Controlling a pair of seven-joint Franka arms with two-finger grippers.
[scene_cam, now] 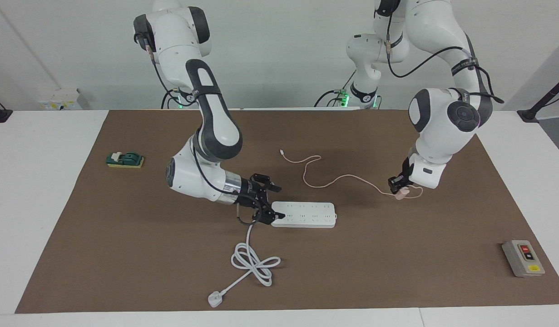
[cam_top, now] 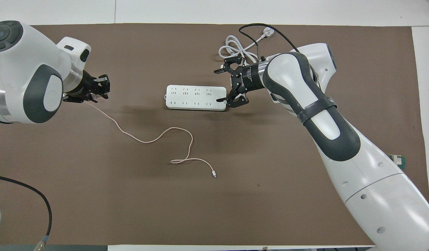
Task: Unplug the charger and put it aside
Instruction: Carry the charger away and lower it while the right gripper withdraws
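My left jaws [scene_cam: 399,187] are clamped on the charger [scene_cam: 401,195], low over the table [scene_cam: 442,236] toward my left arm's end, well apart from the power strip [scene_cam: 306,215]. I should lower until it rests, then release without tugging its cable [scene_cam: 338,179]. My right jaws [scene_cam: 271,202] hang open over the strip's end.

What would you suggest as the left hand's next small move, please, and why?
Probably lower slightly and release. The left hand is shut on the charger, already unplugged and well clear of the power strip, low over the mat. The right hand is open at the strip's end.
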